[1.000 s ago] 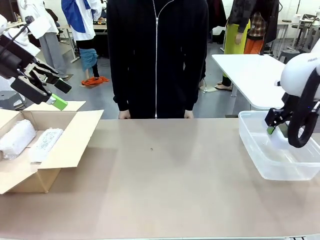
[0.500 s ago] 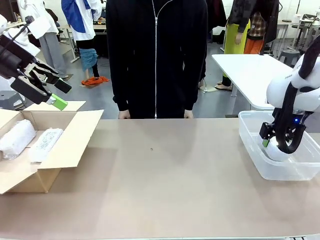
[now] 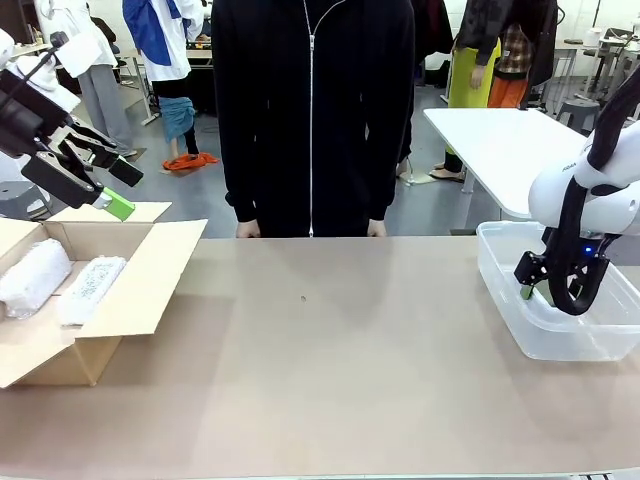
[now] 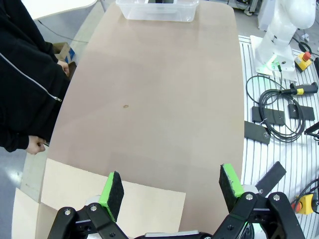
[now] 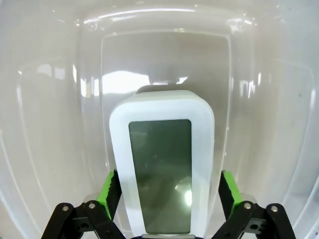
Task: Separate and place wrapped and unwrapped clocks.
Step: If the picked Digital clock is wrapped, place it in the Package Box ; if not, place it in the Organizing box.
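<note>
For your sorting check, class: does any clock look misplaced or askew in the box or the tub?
Nothing stands out. Both wrapped bundles lie in the cardboard box; the bare clock lies screen-up in the clear tub, between the right gripper's open fingers.

Robotics lab: beige bench, white robot base with loose cables beside it, more white tables and people standing beyond the bench.
</note>
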Motion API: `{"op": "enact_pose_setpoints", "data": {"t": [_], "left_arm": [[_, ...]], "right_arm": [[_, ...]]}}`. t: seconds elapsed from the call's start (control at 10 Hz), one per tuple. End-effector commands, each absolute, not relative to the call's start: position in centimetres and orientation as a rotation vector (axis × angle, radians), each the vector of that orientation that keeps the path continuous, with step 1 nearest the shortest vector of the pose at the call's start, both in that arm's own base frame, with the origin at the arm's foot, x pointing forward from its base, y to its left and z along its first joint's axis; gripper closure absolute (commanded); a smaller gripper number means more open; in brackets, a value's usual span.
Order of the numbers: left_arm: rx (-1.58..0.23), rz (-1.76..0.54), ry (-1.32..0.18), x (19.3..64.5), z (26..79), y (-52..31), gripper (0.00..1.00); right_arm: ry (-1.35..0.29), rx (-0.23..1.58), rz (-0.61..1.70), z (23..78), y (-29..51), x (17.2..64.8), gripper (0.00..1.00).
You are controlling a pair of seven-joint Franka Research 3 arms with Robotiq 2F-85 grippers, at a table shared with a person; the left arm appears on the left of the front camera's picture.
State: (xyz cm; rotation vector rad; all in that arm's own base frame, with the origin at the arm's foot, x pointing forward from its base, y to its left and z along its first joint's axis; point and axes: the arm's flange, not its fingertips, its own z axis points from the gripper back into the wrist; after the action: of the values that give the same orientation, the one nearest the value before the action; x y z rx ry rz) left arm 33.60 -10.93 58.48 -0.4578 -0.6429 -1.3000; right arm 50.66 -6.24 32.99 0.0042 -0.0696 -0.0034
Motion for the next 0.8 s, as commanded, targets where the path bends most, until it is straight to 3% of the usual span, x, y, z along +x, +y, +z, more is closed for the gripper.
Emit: {"op": "enact_pose_setpoints", "data": {"t": [0.0,0.5,0.7], "left_arm": [[-0.48,-1.285,-0.649,33.4,58.6,-11.1,0.0],[-0.48,-1.285,-0.649,33.4,58.6,-11.1,0.0],[-0.48,-1.285,-0.649,33.4,58.6,-11.1,0.0]], "right_arm": [[-0.096,-0.011,0.026,35.2,-6.7,50.2,0.0],[-0.271,0.021,0.113,48.6,-6.6,45.1,0.0],[-0.26,0.008,0.143,52.0,-6.1,44.2,0.0]]}}
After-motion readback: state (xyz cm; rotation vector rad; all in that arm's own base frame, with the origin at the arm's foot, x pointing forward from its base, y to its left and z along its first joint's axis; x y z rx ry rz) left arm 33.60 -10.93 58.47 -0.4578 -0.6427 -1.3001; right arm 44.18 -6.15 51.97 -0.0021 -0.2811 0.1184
